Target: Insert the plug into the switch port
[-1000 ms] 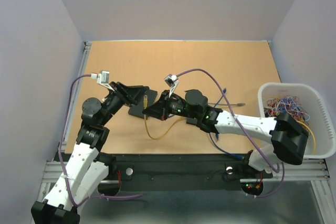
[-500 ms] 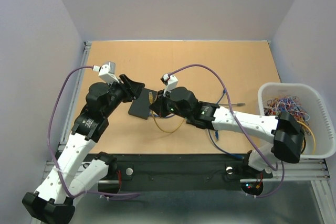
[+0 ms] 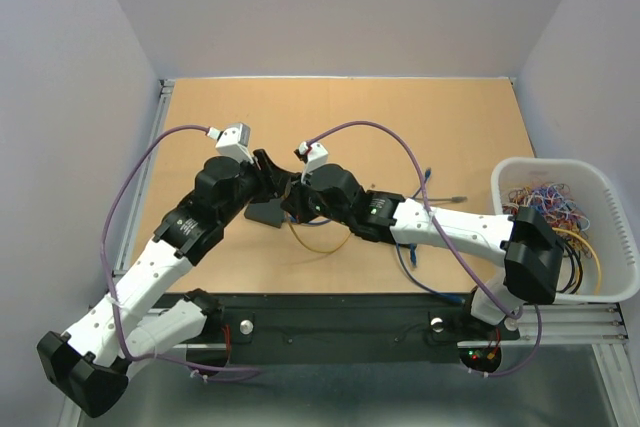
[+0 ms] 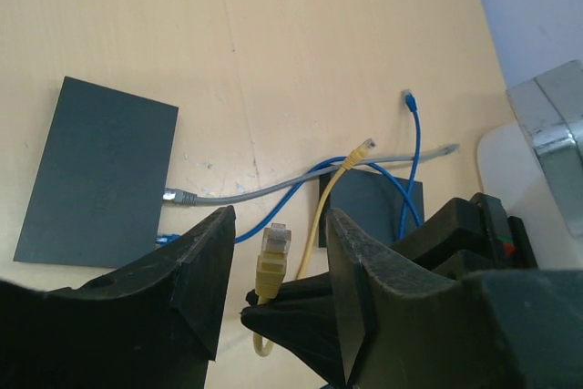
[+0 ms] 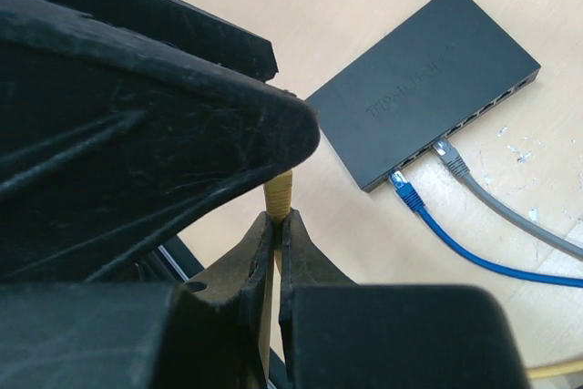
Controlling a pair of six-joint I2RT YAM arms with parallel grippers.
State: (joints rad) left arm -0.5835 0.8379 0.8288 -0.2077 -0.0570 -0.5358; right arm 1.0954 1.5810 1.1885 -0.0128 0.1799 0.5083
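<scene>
A yellow plug (image 4: 273,250) on a yellow cable (image 3: 315,245) stands upright between the two arms. My right gripper (image 5: 279,218) is shut on the cable's boot just behind the plug. Either side of the plug stand the fingers of my left gripper (image 4: 280,218), open, with a gap on each side. The switch (image 5: 424,79) is a flat black box lying on the table. A grey plug (image 5: 453,159) and a blue plug (image 5: 405,193) sit in its ports. In the top view both grippers meet above the switch (image 3: 265,213), which is partly hidden.
A second, smaller dark box (image 4: 369,207) lies on the table with blue and grey cables over it. A white basket (image 3: 560,163) of tangled cables stands at the right edge. Purple camera leads arch over both arms.
My left arm has come down and turned its wrist, staying by the right gripper. The right gripper carried the yellow plug down. The left jaws now straddle the plug and have narrowed slightly.
</scene>
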